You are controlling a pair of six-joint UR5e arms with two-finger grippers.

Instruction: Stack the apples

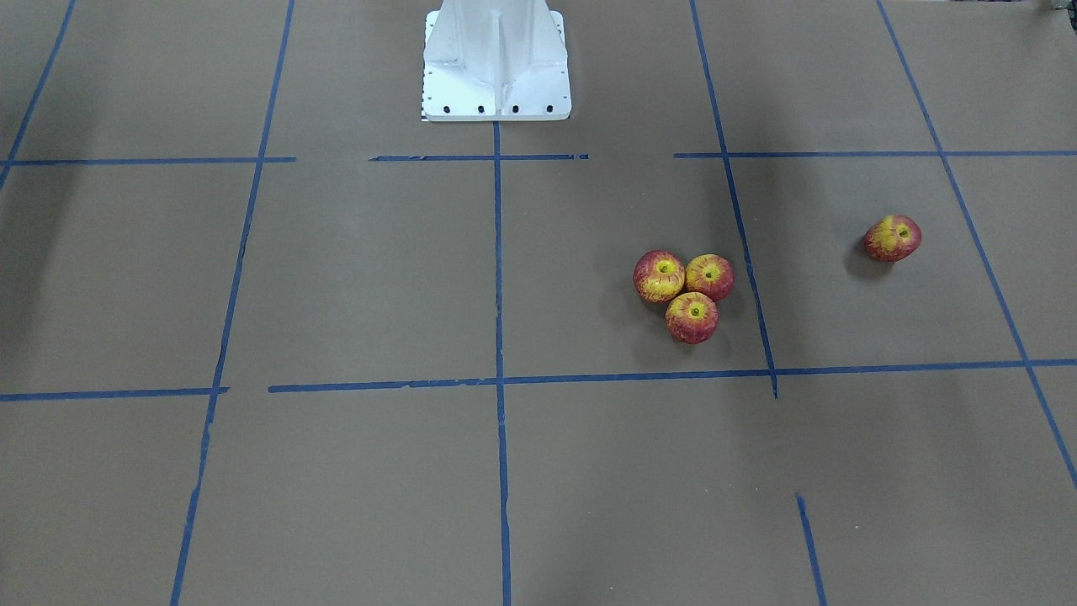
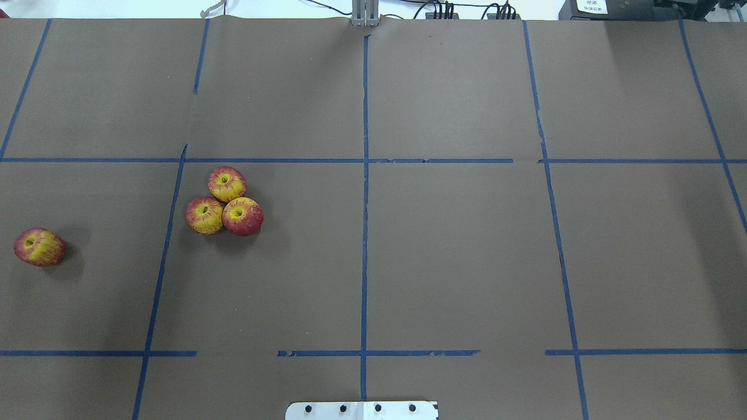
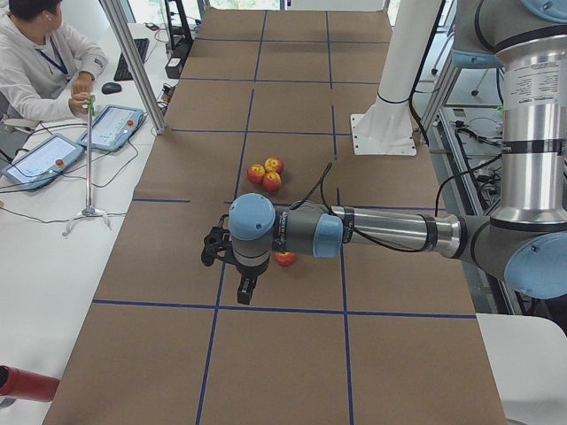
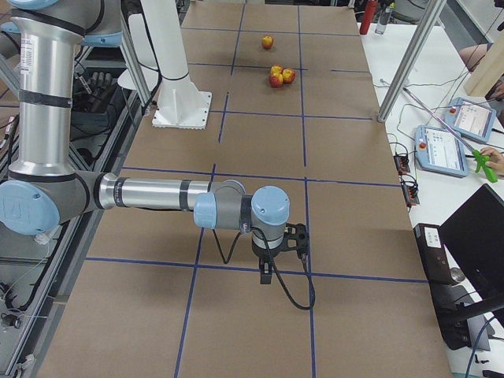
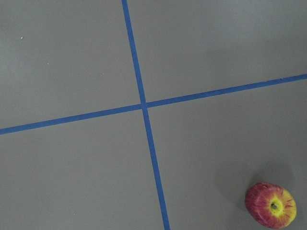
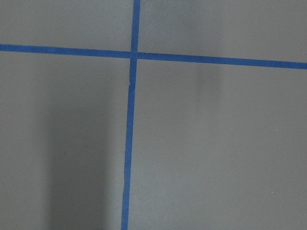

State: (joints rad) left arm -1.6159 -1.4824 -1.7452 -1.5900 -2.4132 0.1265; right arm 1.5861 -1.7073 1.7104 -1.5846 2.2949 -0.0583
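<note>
Three apples sit touching in a tight cluster on the brown table, stems up; they also show in the overhead view. The fourth apple lies alone, tilted, toward the robot's left, and shows at the lower right of the left wrist view. My left gripper hangs above the table close to the lone apple, which its arm partly hides. My right gripper hangs over bare table far from all apples. I cannot tell whether either is open or shut.
The table is covered in brown paper with a blue tape grid. The white robot base stands at the table's middle rear edge. An operator sits at a side desk with tablets.
</note>
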